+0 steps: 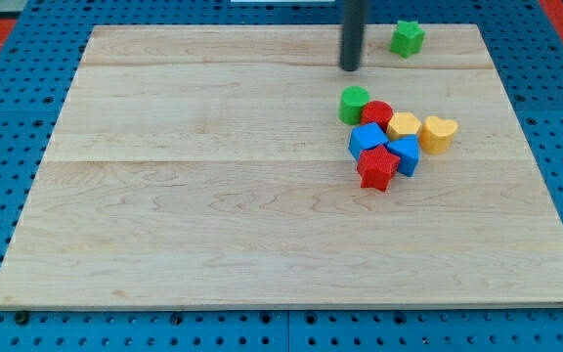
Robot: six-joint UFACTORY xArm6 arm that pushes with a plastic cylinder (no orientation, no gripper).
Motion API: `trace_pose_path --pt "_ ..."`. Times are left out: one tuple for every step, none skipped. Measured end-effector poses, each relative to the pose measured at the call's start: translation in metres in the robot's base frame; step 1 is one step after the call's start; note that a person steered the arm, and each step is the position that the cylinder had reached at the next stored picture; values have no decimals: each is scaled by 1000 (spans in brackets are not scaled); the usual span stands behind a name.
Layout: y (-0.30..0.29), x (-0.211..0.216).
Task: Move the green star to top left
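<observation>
Arm: only the dark rod shows; it comes down from the view's top edge and stands almost upright over the far part of the table [164,244].
My tip [350,68]: it rests on the table, left of the green star and apart from it, and farther back than the cluster of blocks.
Hand: there is no hand on this arm, only the rod, so nothing is held.
Green star [407,38]: bright green, with short points; it stands alone near the far right corner, well apart from the other blocks.
Cluster: green cylinder [354,104] just nearer than my tip; red cylinder [376,114] touches it on the right; then yellow block [404,125] and yellow heart [439,133] farther right.
Near row: blue cube [367,139], blue block [405,154] and red star [377,167], packed together.
Writing: no readable label or brand on the blocks or table.
</observation>
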State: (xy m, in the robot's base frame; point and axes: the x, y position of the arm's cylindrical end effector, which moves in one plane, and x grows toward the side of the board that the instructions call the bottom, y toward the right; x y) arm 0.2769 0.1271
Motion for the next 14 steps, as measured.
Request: trace_pose_path --pt "55 0" --pt "75 -15" --pt "76 -41" --pt "76 -51" --pt "90 -55" --pt "102 -78" --pt "63 -65" --pt "0 -38" --pt "-37 -35" --pt "-7 -50" --pt "-2 -69" --pt "-58 -64" --pt "-117 -60" --pt "-120 -60"
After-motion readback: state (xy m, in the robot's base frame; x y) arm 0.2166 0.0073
